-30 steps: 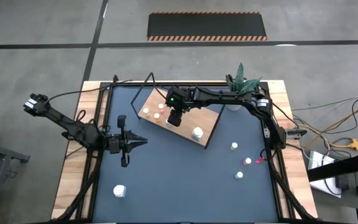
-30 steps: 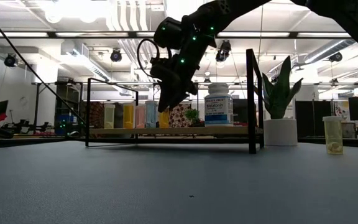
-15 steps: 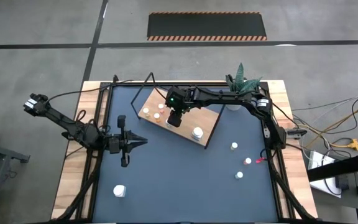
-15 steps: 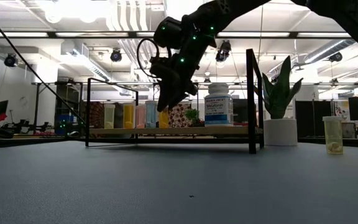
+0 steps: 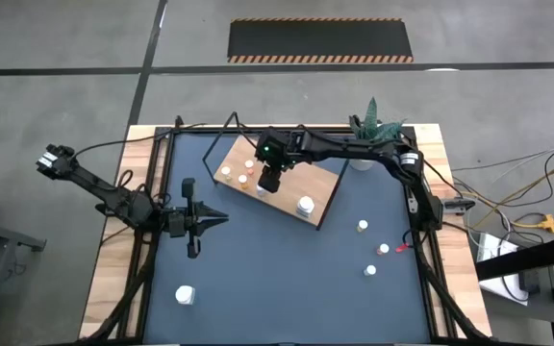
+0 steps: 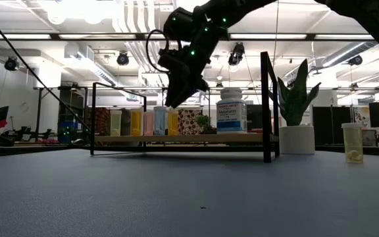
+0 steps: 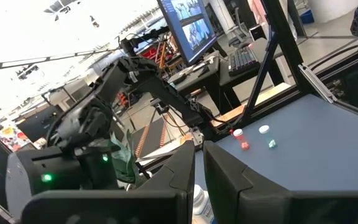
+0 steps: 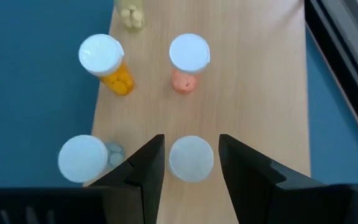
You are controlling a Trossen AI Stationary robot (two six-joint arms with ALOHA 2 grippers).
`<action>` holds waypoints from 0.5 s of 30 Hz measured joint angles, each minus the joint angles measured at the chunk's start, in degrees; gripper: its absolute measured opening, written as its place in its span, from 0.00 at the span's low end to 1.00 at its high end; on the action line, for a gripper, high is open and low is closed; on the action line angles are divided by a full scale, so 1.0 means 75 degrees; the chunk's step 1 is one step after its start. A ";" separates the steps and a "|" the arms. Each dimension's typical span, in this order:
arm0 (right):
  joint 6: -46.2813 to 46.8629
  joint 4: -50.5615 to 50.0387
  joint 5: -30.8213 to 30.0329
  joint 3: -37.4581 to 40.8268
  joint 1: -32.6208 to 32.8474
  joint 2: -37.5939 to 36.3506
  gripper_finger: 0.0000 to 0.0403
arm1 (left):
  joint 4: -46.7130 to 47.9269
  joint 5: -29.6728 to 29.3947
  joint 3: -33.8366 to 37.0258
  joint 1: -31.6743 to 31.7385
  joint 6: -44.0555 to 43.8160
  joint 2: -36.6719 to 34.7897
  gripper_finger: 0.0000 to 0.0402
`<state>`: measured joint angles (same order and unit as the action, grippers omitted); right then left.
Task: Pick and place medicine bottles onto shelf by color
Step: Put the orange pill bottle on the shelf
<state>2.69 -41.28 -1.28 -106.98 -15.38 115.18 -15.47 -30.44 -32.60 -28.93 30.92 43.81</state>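
The shelf (image 5: 327,185), a light wooden board in a black frame, stands at the table's far middle. It carries several small medicine bottles: an orange one (image 8: 107,62), a pink one (image 8: 188,59), a pale one (image 8: 82,158) and a white-capped one (image 8: 191,158). A big white bottle (image 5: 305,205) stands on its near right corner. My right gripper (image 8: 191,146) hovers open over the shelf, its fingertips (image 6: 175,102) above the bottle tops, the white-capped bottle showing between them from above. My left gripper (image 5: 221,219) hangs shut over the table's left half.
Three small bottles (image 5: 363,226), (image 5: 384,249), (image 5: 370,271) stand loose on the dark blue table at the right, and a bigger white one (image 5: 185,294) at the near left. A potted plant (image 5: 373,125) stands at the far right behind the shelf.
My right gripper has risen straight up from between the bottles on the shelf, its jaws no wider or narrower than before. The bottle it stood around stays upright on the board.
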 joint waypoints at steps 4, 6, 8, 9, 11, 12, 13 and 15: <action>-0.0309 -0.0670 -0.0025 -0.0475 0.0000 -0.0016 0.35 | -0.0003 0.0000 0.0000 0.0000 0.0000 0.0000 0.04; -0.0460 -0.0968 -0.0053 -0.0639 -0.0027 -0.0027 0.33 | -0.0003 0.0000 0.0000 0.0000 0.0000 0.0000 0.04; -0.0535 -0.1032 -0.0206 -0.0678 -0.0085 -0.0035 0.29 | -0.0004 0.0000 0.0000 0.0000 0.0000 0.0000 0.04; -0.0563 -0.1029 -0.0322 -0.0672 -0.0124 -0.0035 0.27 | -0.0005 0.0000 0.0000 0.0000 -0.0003 0.0000 0.04; -0.0599 -0.1016 -0.0433 -0.0584 -0.0232 -0.0035 0.21 | -0.0009 0.0000 0.0000 0.0003 -0.0001 0.0000 0.04; -0.0630 -0.0959 -0.0429 -0.0507 -0.0280 -0.0035 0.18 | -0.0008 0.0000 0.0000 0.0003 0.0000 0.0000 0.04; -0.0633 -0.0859 -0.0437 -0.0408 -0.0320 -0.0035 0.15 | -0.0010 0.0000 0.0000 0.0003 0.0000 0.0000 0.04; -0.0634 -0.0794 -0.0424 -0.0226 -0.0362 -0.0035 0.10 | -0.0010 -0.0003 0.0000 0.0006 0.0000 0.0003 0.04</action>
<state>-2.07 -47.23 -4.46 -108.68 -18.09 114.91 -15.55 -30.46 -32.60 -28.88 30.92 43.83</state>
